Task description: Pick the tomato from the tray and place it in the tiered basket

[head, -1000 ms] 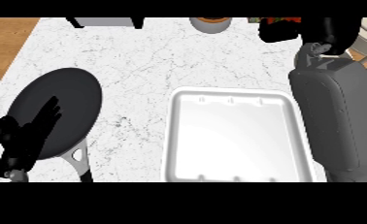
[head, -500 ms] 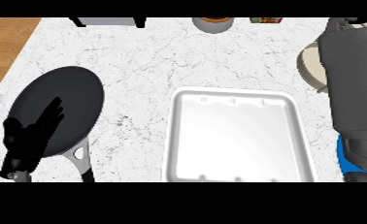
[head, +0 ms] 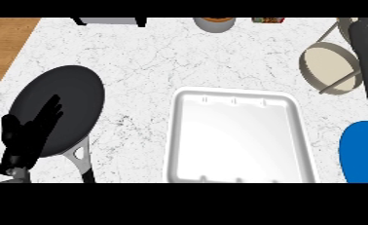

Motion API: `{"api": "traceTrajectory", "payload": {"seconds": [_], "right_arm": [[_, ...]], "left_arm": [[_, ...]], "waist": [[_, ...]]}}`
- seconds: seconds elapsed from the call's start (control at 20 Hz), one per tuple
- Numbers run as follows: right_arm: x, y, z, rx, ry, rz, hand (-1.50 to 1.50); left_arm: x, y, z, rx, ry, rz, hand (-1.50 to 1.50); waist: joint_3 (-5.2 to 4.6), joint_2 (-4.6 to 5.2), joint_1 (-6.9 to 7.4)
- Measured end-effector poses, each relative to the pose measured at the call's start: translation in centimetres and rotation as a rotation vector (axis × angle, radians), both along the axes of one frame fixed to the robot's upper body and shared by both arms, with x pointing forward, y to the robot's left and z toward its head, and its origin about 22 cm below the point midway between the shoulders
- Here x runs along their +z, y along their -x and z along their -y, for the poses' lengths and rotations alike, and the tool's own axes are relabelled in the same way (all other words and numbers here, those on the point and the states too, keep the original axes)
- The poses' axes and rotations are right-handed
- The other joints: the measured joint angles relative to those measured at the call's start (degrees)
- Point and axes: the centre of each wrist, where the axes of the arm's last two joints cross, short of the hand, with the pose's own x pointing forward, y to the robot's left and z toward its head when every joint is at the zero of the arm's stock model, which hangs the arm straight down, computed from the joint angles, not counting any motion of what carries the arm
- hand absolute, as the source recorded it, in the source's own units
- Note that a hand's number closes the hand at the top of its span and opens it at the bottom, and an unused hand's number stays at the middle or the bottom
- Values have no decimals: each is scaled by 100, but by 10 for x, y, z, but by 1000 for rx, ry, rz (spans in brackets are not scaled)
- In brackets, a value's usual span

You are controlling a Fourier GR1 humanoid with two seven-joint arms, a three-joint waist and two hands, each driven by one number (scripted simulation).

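The left hand (head: 30,136) shows at the lower left of the head view, resting over the near rim of a black pan (head: 68,100); its fingers (head: 49,114) are straight and released, pointing up and away across the pan's dark surface, and they hold nothing. Just below and to the right of those fingers the pan's grey and black handle (head: 84,160) runs toward the lower edge. To the right of the fingers, apart from them across a strip of bare marbled table (head: 144,58), lies the white tray (head: 241,139), a rounded rectangle with a raised rim; its inside shows only white surface, and no tomato can be seen there or anywhere else in the view, so where the tomato is cannot be told. Far to the right of the fingers, near the upper right edge, stands the tiered basket (head: 329,65), seen from above as a pale round bowl inside a grey ring with grey struts rising past it to the top edge. A blue rounded shape (head: 356,151) sits at the right edge, just beside the tray's right rim. Well beyond the fingers, along the far edge of the table, a grey cup with a brown inside (head: 214,23) stands. The right hand does not show.
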Motion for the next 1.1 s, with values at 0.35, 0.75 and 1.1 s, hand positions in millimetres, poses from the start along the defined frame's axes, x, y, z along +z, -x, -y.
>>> {"api": "traceTrajectory", "payload": {"seconds": [0.35, 0.75, 1.1], "right_arm": [[17, -3, 36, -42, 324, -107, 150], [38, -5, 61, -19, 452, -181, 150], [26, -9, 69, -58, 404, -344, 150]], "left_arm": [[-2, -1, 6, -9, 2, 6, 0], [0, -2, 9, -17, 1, -2, 0], [0, -3, 6, -12, 3, 2, 0]], "waist": [[10, 7, 62], [14, 7, 82], [12, 18, 102]]}}
